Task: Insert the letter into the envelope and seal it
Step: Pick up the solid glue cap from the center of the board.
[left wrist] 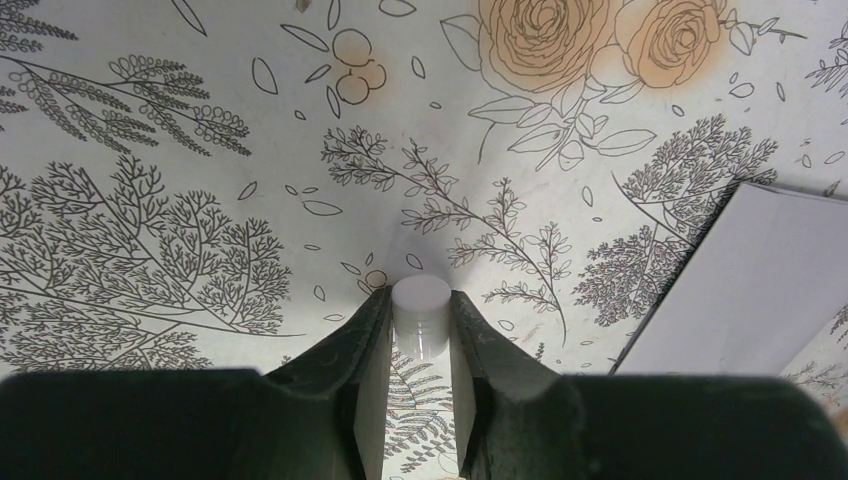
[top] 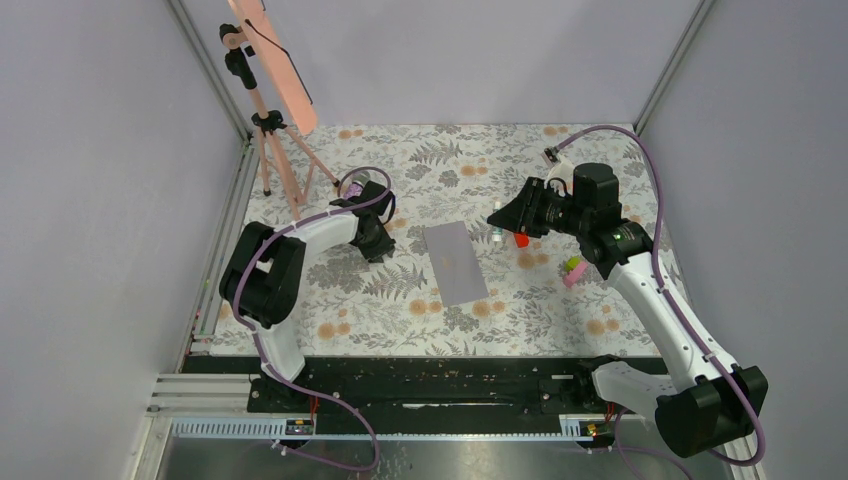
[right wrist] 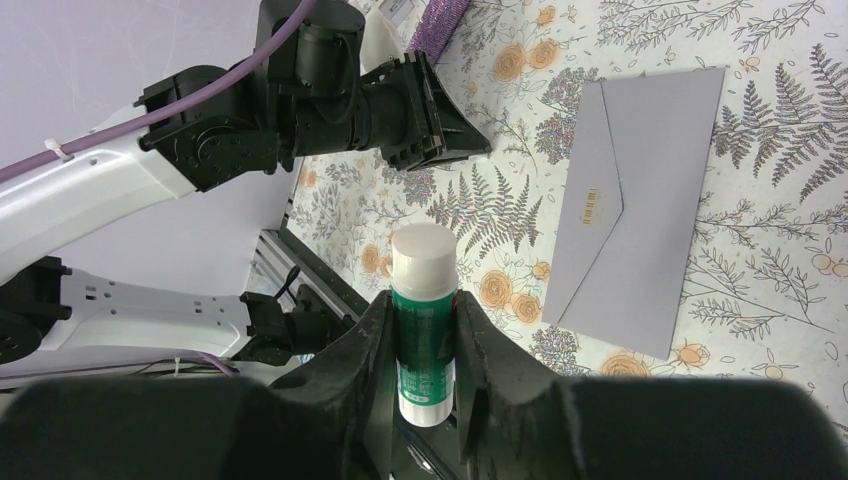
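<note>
**Top external view:** the envelope (top: 455,262) lies flat on the floral table cover (top: 600,160). The left gripper (top: 376,243) is left of the envelope and the right gripper (top: 508,216) is to its upper right. Both are apart from it. What each claw holds is too small to tell here.

**Left wrist view:** the left claw is clenched on 1 white cylindrical cap (left wrist: 420,318). Both fingers (left wrist: 372,340) touch the cap's sides. 1 corner of the envelope shows to the right, apart from the claw.

**Right wrist view:** the right claw is narrowly parted and grasps 1 green glue stick (right wrist: 424,345). The stick's white end projects past the fingertips. Only this view shows the envelope's pointed flap (right wrist: 590,200), which is folded down flat.
</note>
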Robot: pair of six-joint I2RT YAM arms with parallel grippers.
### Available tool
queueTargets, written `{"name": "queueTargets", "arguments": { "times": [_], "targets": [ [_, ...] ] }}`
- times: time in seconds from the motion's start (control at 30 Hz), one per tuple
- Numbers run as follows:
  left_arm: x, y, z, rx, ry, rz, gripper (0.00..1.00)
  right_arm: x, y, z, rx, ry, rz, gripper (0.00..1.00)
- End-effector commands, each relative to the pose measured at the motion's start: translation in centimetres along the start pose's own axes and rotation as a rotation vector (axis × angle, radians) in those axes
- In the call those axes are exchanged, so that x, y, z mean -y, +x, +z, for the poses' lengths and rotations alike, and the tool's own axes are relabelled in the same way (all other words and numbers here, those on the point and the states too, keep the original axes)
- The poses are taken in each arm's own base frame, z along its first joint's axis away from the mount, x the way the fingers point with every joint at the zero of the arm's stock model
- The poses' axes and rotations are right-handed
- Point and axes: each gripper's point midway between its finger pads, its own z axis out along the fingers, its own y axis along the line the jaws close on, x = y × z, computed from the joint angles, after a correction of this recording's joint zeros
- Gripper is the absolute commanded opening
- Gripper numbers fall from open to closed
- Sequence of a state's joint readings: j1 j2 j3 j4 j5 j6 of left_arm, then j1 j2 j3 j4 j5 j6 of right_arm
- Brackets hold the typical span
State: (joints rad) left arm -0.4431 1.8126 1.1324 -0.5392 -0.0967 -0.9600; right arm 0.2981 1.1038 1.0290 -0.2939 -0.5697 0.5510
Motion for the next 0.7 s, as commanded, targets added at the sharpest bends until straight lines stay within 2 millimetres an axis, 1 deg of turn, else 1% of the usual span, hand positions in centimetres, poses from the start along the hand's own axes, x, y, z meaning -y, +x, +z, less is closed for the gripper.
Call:
{"name": "queueTargets", "arguments": {
  "times": [0.0, 0.07, 0.1, 0.13, 0.2, 0.33, 0.4, 0.47, 0.57, 0.6, 0.67],
  "targets": [
    [-1.4, 1.1, 1.2, -0.04, -0.037, 0.028, 0.14, -1.1, -0.6, -0.2, 0.014, -0.051, -0.023, 0.0],
    [-0.7, 1.3, 0.1, -0.039, -0.001, 0.054, 0.13, -1.2, -0.2, -0.1, -0.007, -0.068, -0.027, 0.0],
    [0.0, 1.3, -0.6, -0.036, 0.026, 0.072, 0.12, -1.4, 0.1, 0.0, -0.022, -0.083, -0.033, 0.0],
    [0.9, 1.3, -1.5, -0.033, 0.063, 0.095, 0.12, -1.6, 0.5, 0.1, -0.049, -0.109, -0.04, 0.0],
    [3.0, 1.4, -3.6, -0.025, 0.144, 0.154, 0.11, -2.8, 1.3, -0.2, -0.101, -0.188, -0.065, 0.0],
    [8.0, 1.4, -9.4, -0.03, 0.364, 0.222, 0.11, -5.9, 3.0, -1.8, -0.166, -0.392, -0.151, 0.0],
    [10.3, 0.8, -12.7, -0.011, 0.484, 0.238, 0.11, -6.9, 4.3, -2.6, -0.206, -0.46, -0.196, 0.0],
    [12.1, 0.0, -16.1, 0.022, 0.585, 0.258, 0.12, -7.2, 5.4, -3.0, -0.241, -0.483, -0.22, 0.0],
    [13.8, -1.0, -20.5, 0.068, 0.697, 0.287, 0.11, -7.5, 6.3, -3.5, -0.268, -0.493, -0.236, 0.0],
    [14.4, -1.0, -22.0, 0.076, 0.745, 0.306, 0.11, -7.7, 6.5, -3.5, -0.276, -0.502, -0.239, 0.0],
    [15.3, -0.5, -24.2, 0.074, 0.85, 0.355, 0.12, -8.3, 7.0, -3.4, -0.296, -0.52, -0.245, 0.0]
  ]
}}
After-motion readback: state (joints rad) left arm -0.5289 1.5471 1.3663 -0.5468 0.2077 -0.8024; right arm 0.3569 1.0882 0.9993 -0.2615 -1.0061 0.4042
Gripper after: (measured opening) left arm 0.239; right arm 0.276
